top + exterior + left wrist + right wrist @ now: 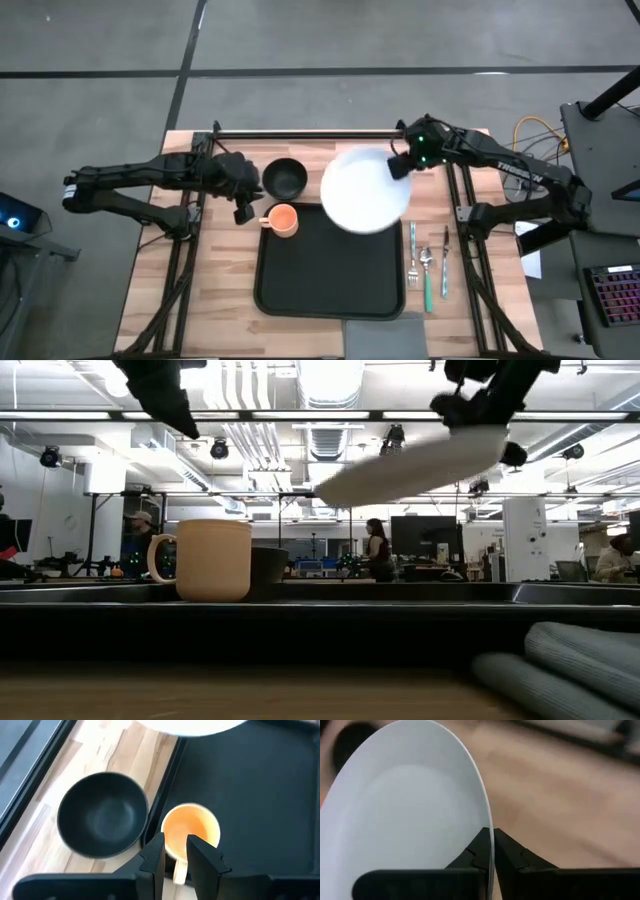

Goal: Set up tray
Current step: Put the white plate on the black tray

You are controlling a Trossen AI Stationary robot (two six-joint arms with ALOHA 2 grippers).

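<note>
Tray setup partly done, plate in the air

Tray (330,270) sits at the table's front centre, holding only the orange mug (284,220) in its back-left corner. Right gripper (401,164), jaws clamped on the white plate (365,190), carries it tilted over the tray's back edge. Left gripper (173,854), jaws apart, hovers above the mug. Bowl (285,177), cutlery (427,262) and napkin (384,336) remain off-tray. The low view shows the plate airborne.

One large black rectangular tray with rounded corners (330,275) is counted. One round white plate (366,190), one orange ceramic mug (284,220) and one dark round bowl (285,178) are listed. Three pieces of cutlery (428,264) are recorded beside the tray. One grey folded napkin (385,338) is noted. Two dark robot arms are present.
</note>
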